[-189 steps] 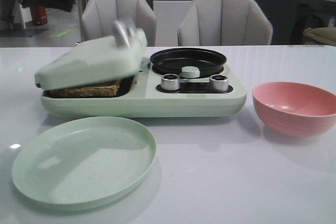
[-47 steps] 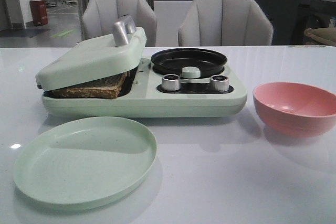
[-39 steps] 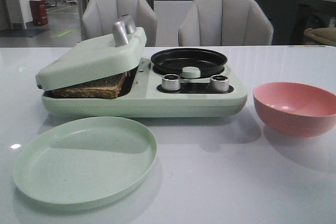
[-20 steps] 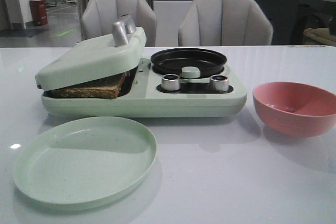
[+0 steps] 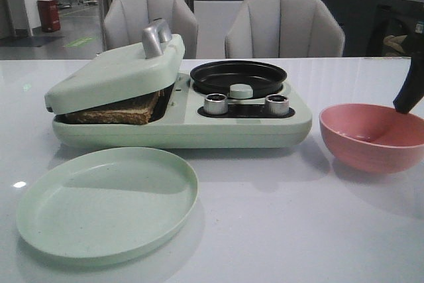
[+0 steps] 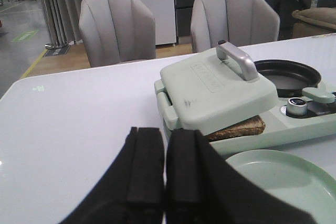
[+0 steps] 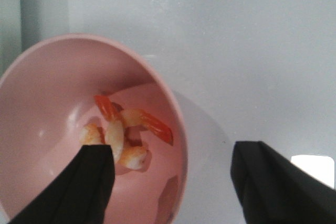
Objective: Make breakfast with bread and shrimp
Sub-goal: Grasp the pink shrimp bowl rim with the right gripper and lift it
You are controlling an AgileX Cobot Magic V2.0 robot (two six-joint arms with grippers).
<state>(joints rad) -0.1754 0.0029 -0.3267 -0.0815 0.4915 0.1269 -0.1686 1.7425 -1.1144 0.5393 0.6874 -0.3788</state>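
Bread (image 5: 116,109) lies in the pale green breakfast maker (image 5: 199,130) with the lid (image 5: 116,74) resting tilted on top of it; its brown edge (image 6: 239,128) shows under the lid. Several small orange and pale shrimp (image 7: 123,129) lie in the pink bowl (image 5: 371,136), whose rim (image 7: 176,111) passes between my right fingers. My right gripper (image 7: 176,169) hangs open over that bowl, one side above the shrimp, the other outside the rim. One of its dark fingers (image 5: 406,96) enters at the far right. My left gripper (image 6: 164,132) is shut and holds nothing, left of the maker.
An empty green plate (image 5: 106,200) sits in front of the maker. The maker's black round pan (image 5: 238,76) holds nothing, with two silver knobs (image 5: 215,104) below it. Two grey chairs (image 5: 281,24) stand behind the table.
The right gripper has come into the front view at the right edge, above the pink bowl. The lid, blurred in the oldest frame, now rests still on the bread.
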